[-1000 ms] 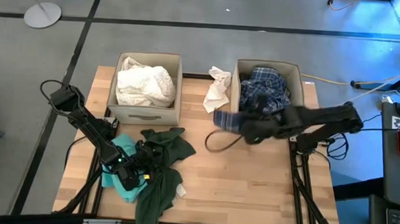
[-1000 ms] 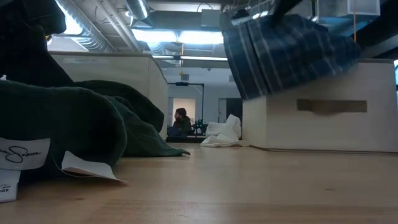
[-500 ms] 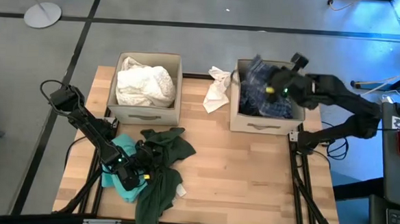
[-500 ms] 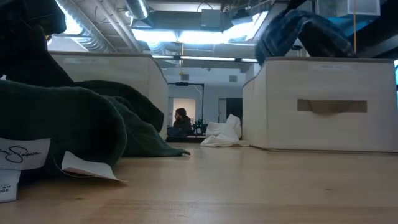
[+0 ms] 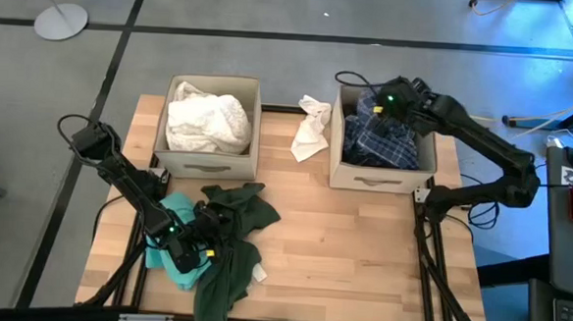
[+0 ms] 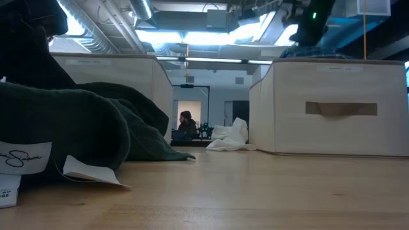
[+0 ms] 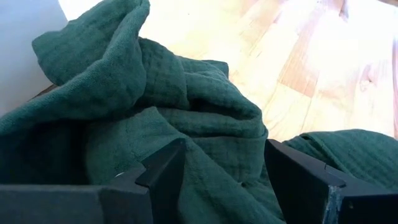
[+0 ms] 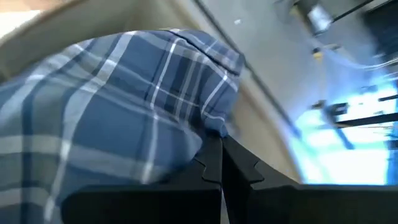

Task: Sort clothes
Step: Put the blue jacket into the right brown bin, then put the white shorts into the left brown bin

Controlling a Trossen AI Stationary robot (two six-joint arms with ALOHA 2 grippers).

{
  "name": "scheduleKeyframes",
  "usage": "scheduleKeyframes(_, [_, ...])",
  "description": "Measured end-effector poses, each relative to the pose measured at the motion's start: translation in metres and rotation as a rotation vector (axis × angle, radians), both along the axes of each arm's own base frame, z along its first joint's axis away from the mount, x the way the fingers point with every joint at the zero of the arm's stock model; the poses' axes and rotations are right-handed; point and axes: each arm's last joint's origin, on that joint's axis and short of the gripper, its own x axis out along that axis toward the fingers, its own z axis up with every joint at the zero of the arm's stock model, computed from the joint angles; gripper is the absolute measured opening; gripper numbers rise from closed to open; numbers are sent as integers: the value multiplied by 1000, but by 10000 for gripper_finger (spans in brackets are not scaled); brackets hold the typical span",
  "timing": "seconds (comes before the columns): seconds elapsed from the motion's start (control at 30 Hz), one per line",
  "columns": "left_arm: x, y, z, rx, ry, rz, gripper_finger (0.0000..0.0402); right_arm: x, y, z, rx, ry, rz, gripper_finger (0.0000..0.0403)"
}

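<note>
At the near edge of the tabletop (image 5: 360, 253) the left gripper (image 5: 206, 243) sits low in the heap of clothes, its fingers (image 7: 163, 171) partly open with a fold of the dark green garment (image 5: 231, 238) bunched between them; whether they press on the cloth cannot be told; in the left wrist view the green fabric (image 7: 155, 106) rises in crumpled ridges just beyond the fingers; a white label (image 6: 19, 160) and a loose tag (image 6: 86, 171) lie at the hem in the low view; the teal garment (image 5: 173, 235) lies beside and partly under the green one, on its left; farther back stand two beige fabric boxes, well apart; the left box (image 5: 208, 162) is filled with white clothes (image 5: 208, 120); between the boxes a small white garment (image 5: 311, 128) lies crumpled on the wood; the right box (image 5: 379, 175) holds the blue plaid shirt (image 5: 381, 138); the right gripper (image 5: 386, 99) hovers at the far rim of that box, its fingers (image 8: 214, 158) pressed together right against the edge of the plaid cloth (image 8: 112, 106); whether any of it is nipped between them cannot be told; far beyond the tabletop, in the low view, a person (image 6: 186, 124) sits in the room behind.
</note>
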Motion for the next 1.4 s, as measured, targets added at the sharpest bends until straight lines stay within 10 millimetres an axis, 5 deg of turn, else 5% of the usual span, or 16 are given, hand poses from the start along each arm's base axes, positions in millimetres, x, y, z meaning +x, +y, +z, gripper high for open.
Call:
scheduleKeyframes(0.23, [0,0,0,8,3,-5,210,3,-17,-44,92,-63,18,17])
scheduleKeyframes(0.47, [0,0,0,19,9,-12,210,8,-19,-52,120,-61,-2,65])
scheduleKeyframes(0.77, [0,0,0,20,9,-12,210,-5,-13,-14,99,-35,-118,213])
scheduleKeyframes(0.97, [2,-1,3,48,20,-33,210,-17,0,20,205,-163,-149,255])
scheduleKeyframes(1.2, [32,-11,57,188,-14,-149,210,-21,34,27,164,-268,4,250])
scheduleKeyframes(1.4, [72,5,109,322,-29,-167,210,-19,61,25,86,-427,175,249])
